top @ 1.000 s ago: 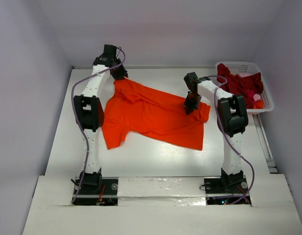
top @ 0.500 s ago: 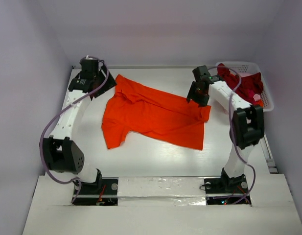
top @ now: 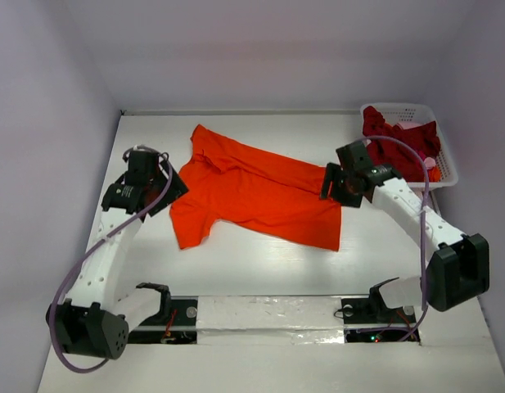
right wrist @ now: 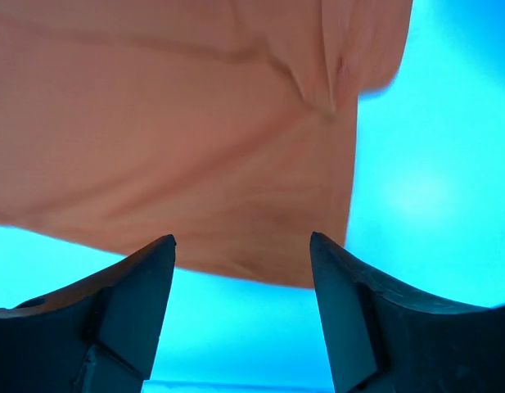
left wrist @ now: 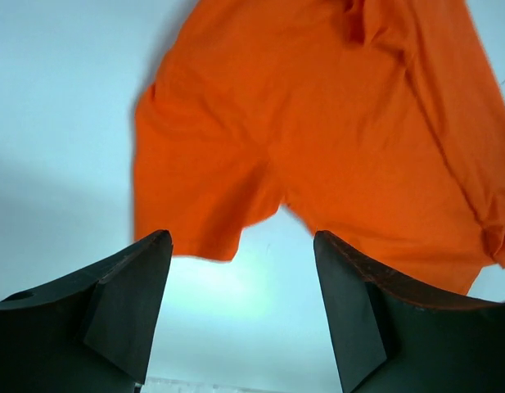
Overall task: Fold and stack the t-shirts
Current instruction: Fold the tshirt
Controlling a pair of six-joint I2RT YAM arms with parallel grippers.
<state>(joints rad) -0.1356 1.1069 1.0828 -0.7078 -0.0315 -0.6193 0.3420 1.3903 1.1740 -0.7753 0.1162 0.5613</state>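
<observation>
The left tool (left wrist: 241,239) hangs released, its fingers spread and holding nothing, just beside the sleeve of the orange t-shirt (top: 256,192), which lies spread out across the middle of the bench (top: 260,266); the right tool (right wrist: 241,240) is also released and empty, over the shirt's right edge. At the far right, the dark red t-shirt (top: 395,139) lies bunched in the white basket (top: 445,170).

The white table (top: 260,266) carries an orange t-shirt (top: 252,192), spread open and askew across its middle. A white lattice basket (top: 399,107) stands at the far right corner.
</observation>
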